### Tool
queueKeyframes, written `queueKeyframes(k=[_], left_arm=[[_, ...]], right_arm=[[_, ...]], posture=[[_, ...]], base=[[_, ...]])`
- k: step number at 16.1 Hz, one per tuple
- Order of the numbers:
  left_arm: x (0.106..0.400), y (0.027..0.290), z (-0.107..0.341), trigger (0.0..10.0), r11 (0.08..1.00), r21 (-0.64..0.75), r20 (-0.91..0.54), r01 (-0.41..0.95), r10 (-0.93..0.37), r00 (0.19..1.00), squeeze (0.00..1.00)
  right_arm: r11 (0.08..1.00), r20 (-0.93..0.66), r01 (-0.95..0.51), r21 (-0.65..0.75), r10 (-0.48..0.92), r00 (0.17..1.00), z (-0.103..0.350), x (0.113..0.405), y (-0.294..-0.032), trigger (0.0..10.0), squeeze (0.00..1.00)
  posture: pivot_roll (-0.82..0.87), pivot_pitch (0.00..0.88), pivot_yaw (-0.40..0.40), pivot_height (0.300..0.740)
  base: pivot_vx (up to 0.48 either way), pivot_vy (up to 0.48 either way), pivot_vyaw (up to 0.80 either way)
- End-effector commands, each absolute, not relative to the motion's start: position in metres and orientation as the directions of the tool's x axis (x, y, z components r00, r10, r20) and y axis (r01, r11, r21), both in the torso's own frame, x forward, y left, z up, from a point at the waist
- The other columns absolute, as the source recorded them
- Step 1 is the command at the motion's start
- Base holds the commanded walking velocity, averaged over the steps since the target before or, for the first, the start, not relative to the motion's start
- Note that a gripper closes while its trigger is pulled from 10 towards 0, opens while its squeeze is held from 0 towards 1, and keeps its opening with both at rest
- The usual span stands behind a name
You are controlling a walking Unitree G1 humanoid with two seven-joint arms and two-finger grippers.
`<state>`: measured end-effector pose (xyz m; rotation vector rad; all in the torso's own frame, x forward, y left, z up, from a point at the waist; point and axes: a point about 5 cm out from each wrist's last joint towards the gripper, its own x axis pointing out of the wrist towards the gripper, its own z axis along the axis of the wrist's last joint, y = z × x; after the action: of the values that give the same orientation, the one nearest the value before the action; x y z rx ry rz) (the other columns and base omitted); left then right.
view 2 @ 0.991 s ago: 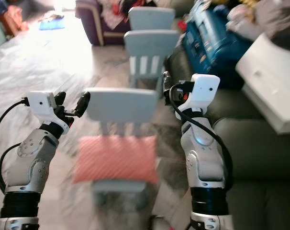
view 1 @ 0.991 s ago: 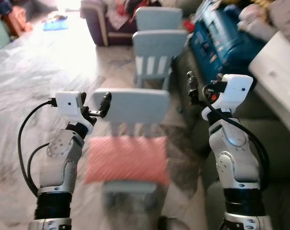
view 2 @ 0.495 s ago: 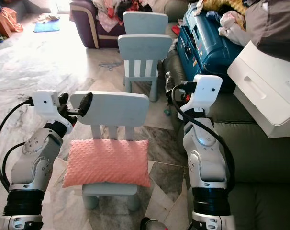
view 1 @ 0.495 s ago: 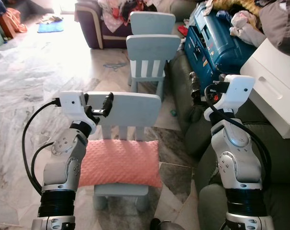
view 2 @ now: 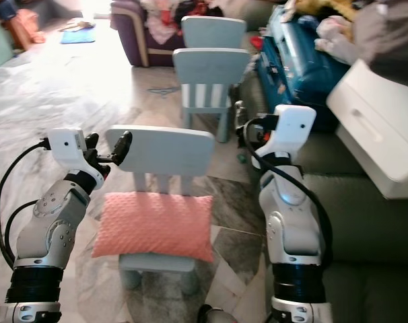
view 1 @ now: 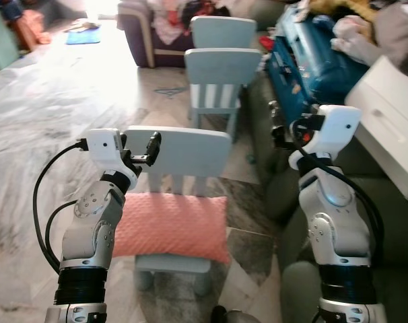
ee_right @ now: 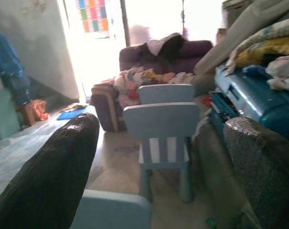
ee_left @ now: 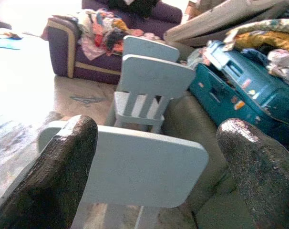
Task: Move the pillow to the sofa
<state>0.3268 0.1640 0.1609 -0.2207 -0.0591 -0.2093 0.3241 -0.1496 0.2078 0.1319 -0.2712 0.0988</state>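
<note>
A salmon-pink pillow (view 1: 172,225) lies flat on the seat of a small pale blue chair (view 1: 188,151) right in front of me. My left gripper (view 1: 145,151) is held up by the left end of the chair's backrest, above the pillow. It is open, its fingers (ee_left: 58,171) wide apart with nothing between them. To the right of the chair, over the edge of the grey-green sofa (view 2: 365,215), my right gripper (view 1: 276,126) is raised at about the same height. It is open and empty too, and its fingers (ee_right: 54,176) frame the room beyond.
Two more pale blue chairs (view 1: 221,67) stand behind the near one. A blue suitcase (view 1: 312,60), piled clothes and a white box (view 1: 392,108) crowd the sofa's far part. A purple sofa (view 1: 138,30) heaped with laundry stands at the back. Open marble floor (view 1: 49,101) lies to the left.
The head camera has shifted a little and the blur of a second ago is gone. Both arms keep the same raised pose and the pillow still lies on the chair.
</note>
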Motion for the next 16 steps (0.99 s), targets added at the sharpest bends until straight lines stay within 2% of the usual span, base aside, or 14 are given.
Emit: queueKeyframes(k=[1,6,11,16], left_arm=[[0.324,0.170,0.155,10.0,0.960,-0.201,0.052,0.197,-0.190,0.980,0.00],[0.309,0.183,0.127,10.0,0.969,-0.181,-0.021,0.169,-0.176,0.984,0.00],[0.303,0.186,0.110,10.0,0.974,-0.136,-0.076,0.181,-0.193,0.978,0.00],[0.284,0.205,0.060,10.0,0.986,-0.082,-0.227,0.144,-0.159,0.961,0.00]], right_arm=[[0.983,0.240,-0.134,0.122,0.102,0.965,0.198,0.320,-0.149,10.0,0.00],[0.985,0.098,-0.153,0.085,0.145,0.985,0.151,0.300,-0.151,10.0,0.00],[0.984,0.036,-0.175,0.046,0.173,0.984,0.127,0.294,-0.151,10.0,0.00],[0.989,-0.015,-0.145,0.031,0.145,0.989,0.106,0.288,-0.154,10.0,0.00]], posture=[[-0.08,0.130,-0.022,0.740],[-0.08,0.127,-0.023,0.740],[-0.08,0.125,-0.022,0.740],[-0.08,0.126,-0.019,0.740]], base=[[0.000,0.480,0.00],[0.000,0.471,0.00],[0.000,0.000,0.00],[0.000,0.000,0.00]])
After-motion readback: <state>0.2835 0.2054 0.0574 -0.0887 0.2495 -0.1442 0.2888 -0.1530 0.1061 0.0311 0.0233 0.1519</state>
